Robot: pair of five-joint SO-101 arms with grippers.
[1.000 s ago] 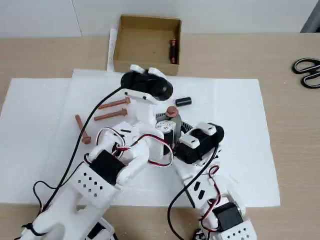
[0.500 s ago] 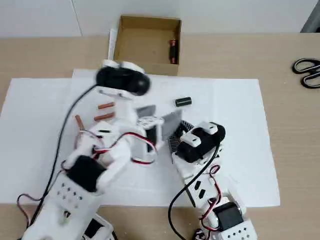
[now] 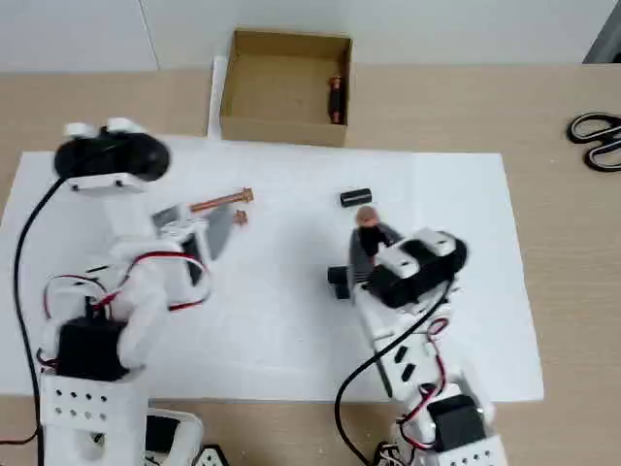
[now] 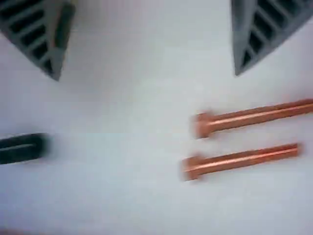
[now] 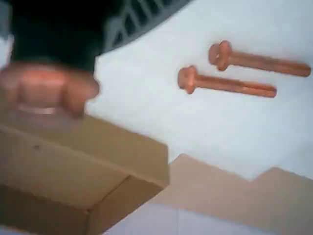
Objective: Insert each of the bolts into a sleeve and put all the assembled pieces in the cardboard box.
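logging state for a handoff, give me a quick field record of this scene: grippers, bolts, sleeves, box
left gripper: open, above the paper, next to two loose bolts
right gripper: shut on a bolt-in-sleeve piece, bolt head up
loose sleeve: lying on the paper, apart from both grippers
cardboard box: one assembled piece inside, by its right wall
scissors: on the bare table, off the paper

The bolts [image 4: 254, 116] look like coppery metal with a dull sheen. The cardboard box [image 3: 277, 129] is matt brown. Smooth white paper [image 3: 291, 311] covers the wood-grain bench [image 3: 543, 107].
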